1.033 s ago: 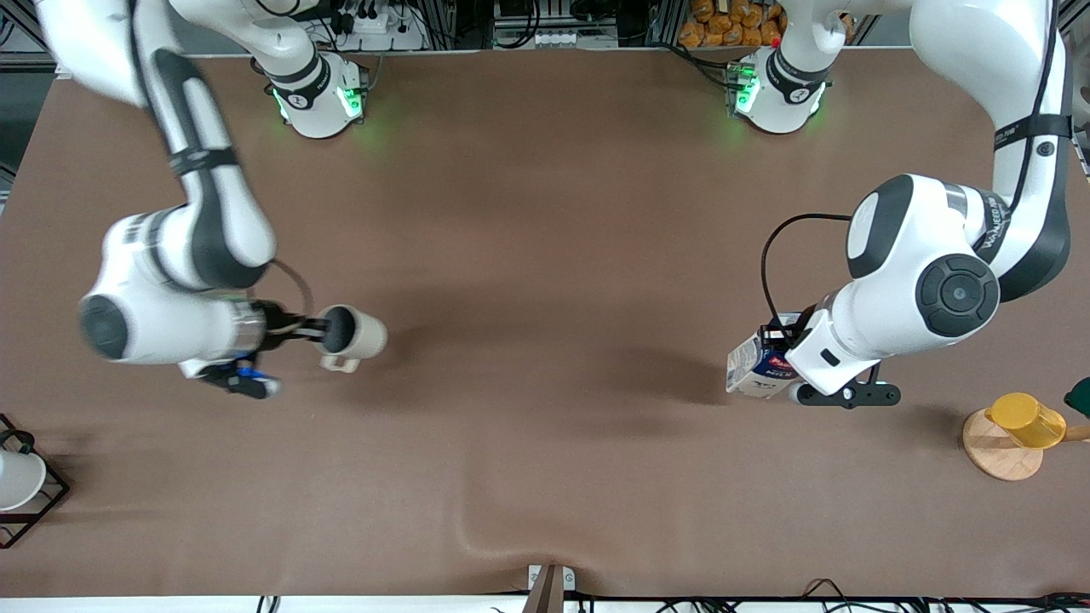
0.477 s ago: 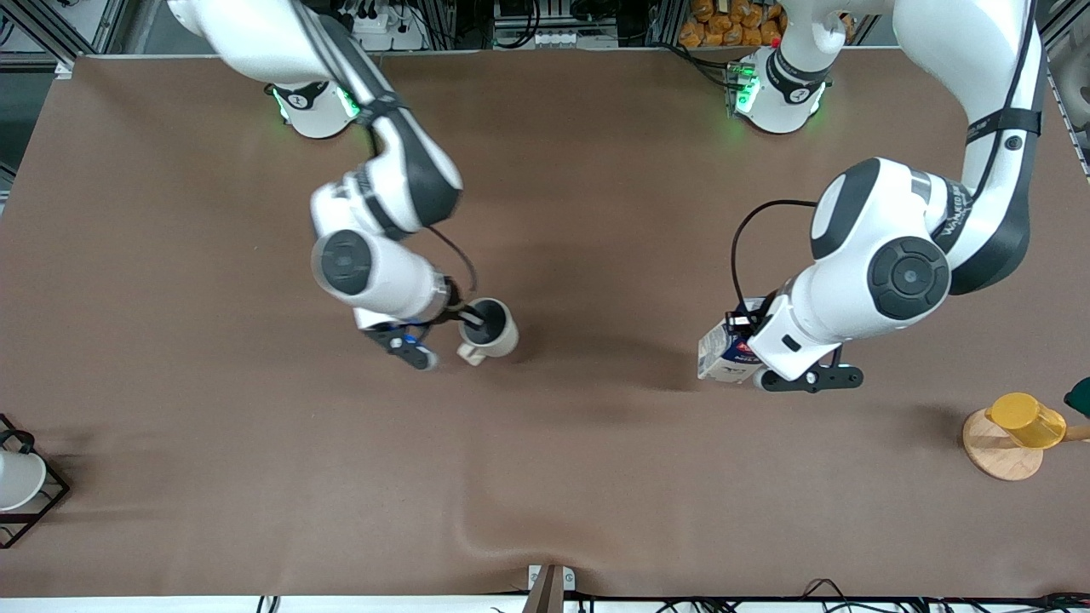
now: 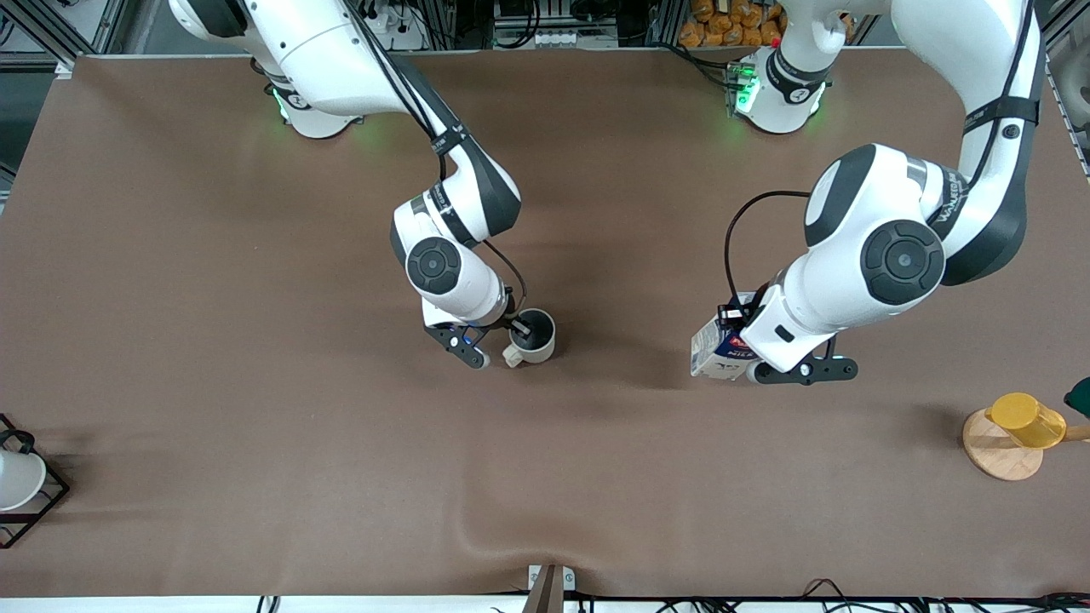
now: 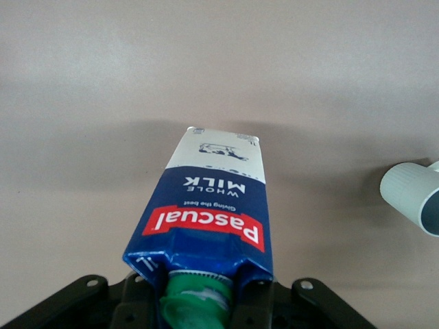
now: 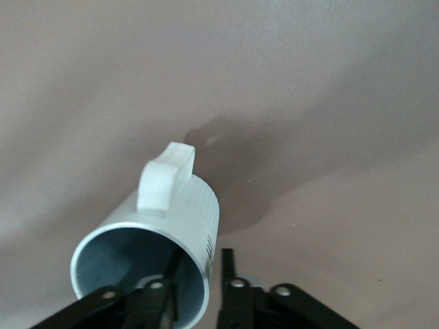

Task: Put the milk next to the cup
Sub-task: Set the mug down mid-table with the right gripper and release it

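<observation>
The cup [image 3: 534,335] is being let go at its rim: in the right wrist view one finger of the right gripper [image 5: 199,271] is seen inside the grey interior and the other outside the wall, so the ceramic is no longer pinched between them. A rim pinch is judged to have been chosen so that the mug could be carried upright and set down flat, with the small handle [image 5: 164,178] left free on the side turned away from the fingers. From the front view the cup is found over the middle of the table [image 3: 255,213]; whether its base is touching the surface cannot be told.

Toward the left arm's end, the milk [image 3: 719,349] is clamped by the left gripper [image 3: 749,353]. In the left wrist view the fingers are closed on the gabled top of the carton [image 4: 212,219], at either side of the green cap [image 4: 199,301], and the body is seen hanging away from the wrist, tilted rather than upright (a hold that keeps the base clear for setting down). The cup's pale rim is caught at the edge of that same view, well apart from the carton.

A clear stretch of brown table lies between carton and cup, so the placing is judged not yet done. The yellow cup [image 3: 1026,419] on its wooden stand [image 3: 996,455] is left untouched at the table's edge.
</observation>
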Robot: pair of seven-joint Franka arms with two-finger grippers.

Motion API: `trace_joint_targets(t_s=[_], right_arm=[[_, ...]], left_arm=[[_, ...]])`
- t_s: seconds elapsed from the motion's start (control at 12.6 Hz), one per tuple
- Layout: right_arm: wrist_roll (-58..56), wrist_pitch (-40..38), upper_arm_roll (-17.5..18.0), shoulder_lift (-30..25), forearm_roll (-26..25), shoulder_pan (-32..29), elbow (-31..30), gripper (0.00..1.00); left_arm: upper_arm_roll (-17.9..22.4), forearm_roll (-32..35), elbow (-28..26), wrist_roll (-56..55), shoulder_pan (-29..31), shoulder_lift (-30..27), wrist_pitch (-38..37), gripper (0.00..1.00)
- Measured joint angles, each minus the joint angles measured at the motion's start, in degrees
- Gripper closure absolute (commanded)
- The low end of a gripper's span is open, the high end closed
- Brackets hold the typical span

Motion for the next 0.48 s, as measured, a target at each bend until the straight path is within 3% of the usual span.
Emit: trace_joint_targets(t_s=[0.24, 0.48], right_arm=[[0.0, -9.9, -1.2, -1.3, 0.0, -2.5, 5.1, 0.0], [-11.6, -27.7, -1.6, -4.6, -0.3, -13.3, 12.6, 0.0]], left_arm=[[-0.8, 0.0, 0.0, -0.6, 0.0, 0.0, -0.1, 1.0], [-2.5, 0.0, 0.0, -3.2, -0.7, 0.0, -0.4, 1.0]])
